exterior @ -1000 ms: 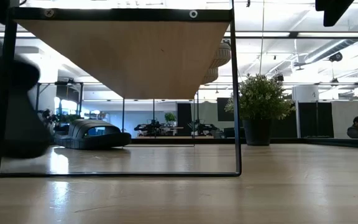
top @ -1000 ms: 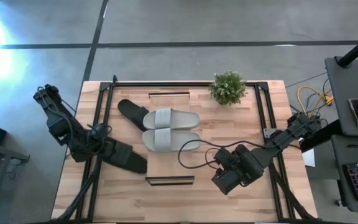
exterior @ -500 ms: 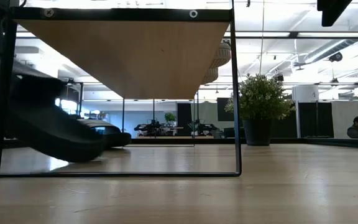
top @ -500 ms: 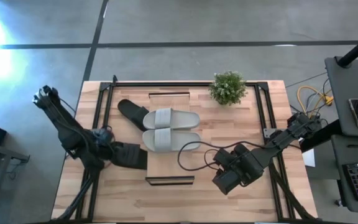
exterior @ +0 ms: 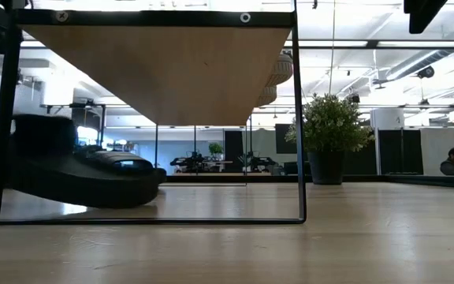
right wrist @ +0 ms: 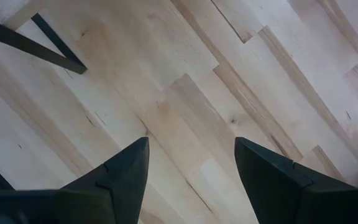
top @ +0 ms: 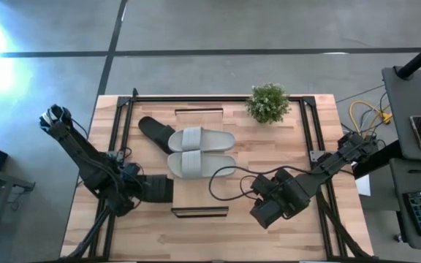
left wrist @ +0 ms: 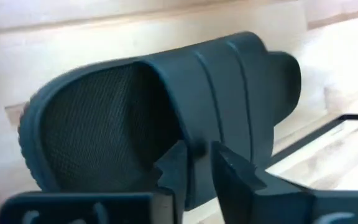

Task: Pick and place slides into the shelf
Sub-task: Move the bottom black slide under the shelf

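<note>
Since a second ago left gripper slid the black slide rightward, fingers clamped on its strap; it now lies lower left, long axis pointing under the shelf. Right gripper open, idle lower right, farther away.

Black and pale grey footwear on blond wood

The table is light, honey-toned wood laid in staggered strips with fine darker grain lines. The shelf has a tan wood plank in a thin black frame. Two sandals are pale grey; another sandal beside them is black. The sandal in the left gripper is dark charcoal, its footbed finely dotted, its strap ribbed. Both arms are black. The plant is green, in a dark pot.
</note>
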